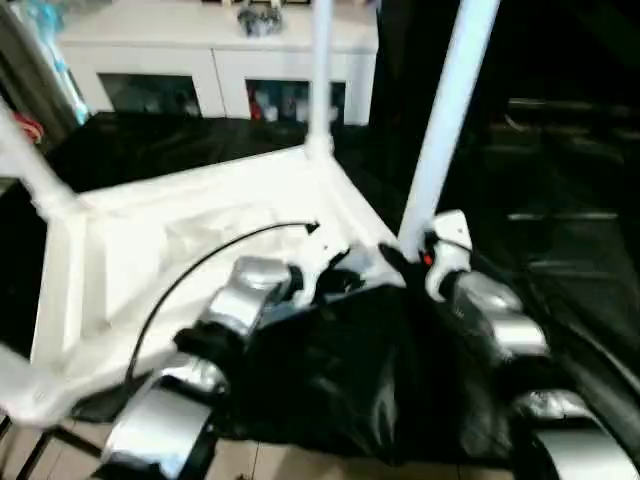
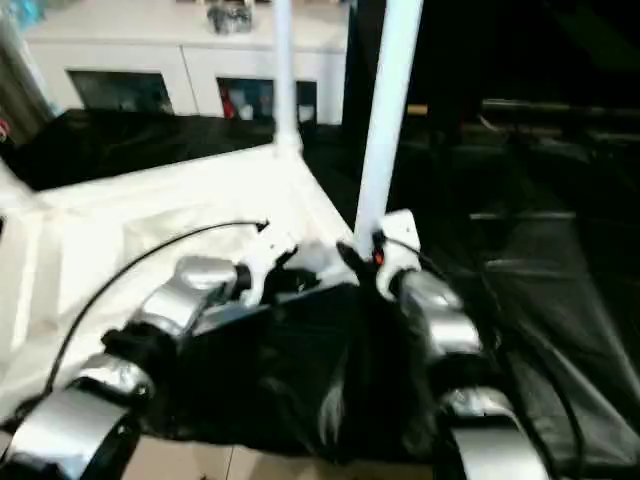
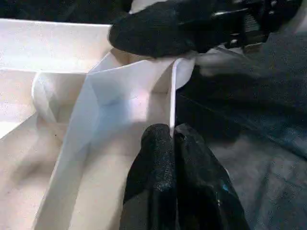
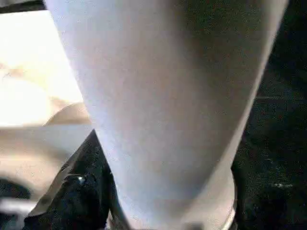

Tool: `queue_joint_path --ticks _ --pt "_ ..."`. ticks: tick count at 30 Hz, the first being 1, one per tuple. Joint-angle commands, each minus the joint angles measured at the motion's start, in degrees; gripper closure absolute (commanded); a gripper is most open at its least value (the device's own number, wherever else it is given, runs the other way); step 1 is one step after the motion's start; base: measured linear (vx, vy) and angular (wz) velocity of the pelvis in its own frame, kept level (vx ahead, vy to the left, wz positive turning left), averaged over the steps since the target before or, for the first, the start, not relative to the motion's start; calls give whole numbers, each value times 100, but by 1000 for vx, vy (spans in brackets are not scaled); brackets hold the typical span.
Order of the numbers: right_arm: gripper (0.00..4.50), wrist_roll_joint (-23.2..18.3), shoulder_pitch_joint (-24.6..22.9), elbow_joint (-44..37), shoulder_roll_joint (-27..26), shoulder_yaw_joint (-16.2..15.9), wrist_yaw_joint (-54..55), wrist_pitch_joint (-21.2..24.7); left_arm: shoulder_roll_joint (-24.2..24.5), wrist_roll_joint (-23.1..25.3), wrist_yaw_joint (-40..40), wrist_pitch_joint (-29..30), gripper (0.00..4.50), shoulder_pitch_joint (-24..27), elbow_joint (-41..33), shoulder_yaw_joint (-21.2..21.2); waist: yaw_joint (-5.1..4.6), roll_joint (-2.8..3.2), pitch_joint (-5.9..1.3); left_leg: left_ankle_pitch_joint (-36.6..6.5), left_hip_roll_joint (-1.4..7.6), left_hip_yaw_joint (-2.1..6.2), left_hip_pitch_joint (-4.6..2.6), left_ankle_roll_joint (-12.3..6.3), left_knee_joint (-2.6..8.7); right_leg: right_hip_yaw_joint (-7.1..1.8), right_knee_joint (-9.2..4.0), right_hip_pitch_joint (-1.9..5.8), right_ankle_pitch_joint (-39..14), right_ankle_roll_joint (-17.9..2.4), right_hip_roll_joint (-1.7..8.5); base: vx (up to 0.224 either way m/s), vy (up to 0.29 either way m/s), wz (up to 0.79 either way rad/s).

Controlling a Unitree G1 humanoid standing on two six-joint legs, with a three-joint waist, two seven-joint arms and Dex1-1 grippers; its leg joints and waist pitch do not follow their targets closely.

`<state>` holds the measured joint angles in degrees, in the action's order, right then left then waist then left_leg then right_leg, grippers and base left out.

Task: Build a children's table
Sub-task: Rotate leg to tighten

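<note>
The white table top (image 1: 180, 230) lies underside up on a black cloth, its ribs facing me. Four legs stand in its sockets: one at the far corner (image 1: 320, 80), one at the left (image 1: 30, 165), one at the near left corner, and one at the near right corner (image 1: 445, 130), leaning slightly right. My right gripper (image 1: 420, 255) is shut around the base of that near right leg (image 4: 163, 105), with a black finger (image 4: 76, 191) against its side. My left gripper (image 3: 172, 139) is shut on the thin rim wall (image 3: 171, 96) of the top, just beside that corner.
A white cabinet (image 1: 210, 50) with glass-fronted compartments stands behind the table top. Black cloth (image 1: 340, 390) is bunched between my forearms and covers the floor to the right (image 1: 560, 240). A black cable (image 1: 200, 265) arcs over the top.
</note>
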<state>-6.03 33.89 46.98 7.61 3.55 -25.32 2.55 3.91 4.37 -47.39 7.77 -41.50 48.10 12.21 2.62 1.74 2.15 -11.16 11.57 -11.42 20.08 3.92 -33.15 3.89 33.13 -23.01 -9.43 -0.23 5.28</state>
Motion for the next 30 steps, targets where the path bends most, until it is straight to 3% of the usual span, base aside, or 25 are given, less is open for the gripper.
queue_joint_path --ticks 1,5,7,10,11,14,15,21,25,27,28,30 --pt "122 -4 -8 298 -620 -407 -236 81 -365 -34 195 -204 450 -252 23 76 0 -18 -306 -1484 120 95 -15 -166 407 -183 -442 242 -1842 -1177 285 0 0 0" --pt "87 -186 -56 181 -573 -287 -509 144 -254 -108 -128 -390 450 -164 -61 98 -26 -11 -309 -1481 124 86 -3 -298 404 -180 -423 261 -1634 -1264 280 0 0 0" --pt "63 -268 -195 -38 -395 -301 -879 199 -124 -203 -462 -453 450 -33 -228 112 -28 -55 -306 -1472 122 82 6 -348 403 -182 -432 270 -1719 -1248 284 0 0 0" --pt "40 -295 -328 -208 -195 -398 -1302 197 14 -262 -773 -517 450 92 -364 135 -30 -64 -314 -1339 140 97 34 -414 406 -180 -406 291 -1708 -1237 301 0 0 0" --pt "26 -293 -374 -266 -134 -433 -1440 203 51 -268 -827 -530 450 120 -394 136 -12 -85 -317 -1247 141 82 25 -458 386 -187 -404 286 -1638 -1263 306 0 0 0" --pt "6 -296 -478 -394 6 -503 -1750 215 143 -287 -940 -544 450 179 -456 134 -12 -68 -325 -1027 150 73 38 -530 372 -187 -362 289 -1299 -1388 297 0 0 0" --pt "2 -301 -521 -447 62 -527 -1871 219 181 -297 -986 -541 450 200 -482 132 -7 -106 -326 -990 152 72 46 -546 372 -186 -354 302 -1252 -1398 298 0 0 0" --pt "2 -218 -851 -855 656 -794 -2757 11 586 -576 -1896 -538 450 425 -889 127 56 -80 -337 -788 177 40 36 -699 340 -189 -284 289 -818 -1581 284 0 0 0" --pt "2 -248 -1064 -1234 983 -974 -3426 89 745 -620 -2250 -530 450 490 -1008 168 125 -83 -311 -1043 184 40 15 -606 362 -197 -315 289 -1105 -1499 279 0 0 0" --pt "29 -258 -1137 -1367 1098 -1032 -3661 132 798 -628 -2362 -529 450 510 -1044 179 122 -77 -309 -1089 189 43 12 -565 370 -198 -322 279 -1170 -1482 284 0 0 0" --pt "36 -266 -1219 -1510 1256 -1106 -3935 183 892 -625 -2533 -534 450 537 -1071 212 128 -112 -305 -1101 187 40 11 -560 371 -198 -331 281 -1219 -1461 279 0 0 0" --pt "36 -261 -1268 -1600 1375 -1165 -4120 214 967 -620 -2655 -537 450 550 -1083 236 157 -103 -309 -1082 199 44 7 -559 368 -209 -324 279 -1257 -1441 298 0 0 0"
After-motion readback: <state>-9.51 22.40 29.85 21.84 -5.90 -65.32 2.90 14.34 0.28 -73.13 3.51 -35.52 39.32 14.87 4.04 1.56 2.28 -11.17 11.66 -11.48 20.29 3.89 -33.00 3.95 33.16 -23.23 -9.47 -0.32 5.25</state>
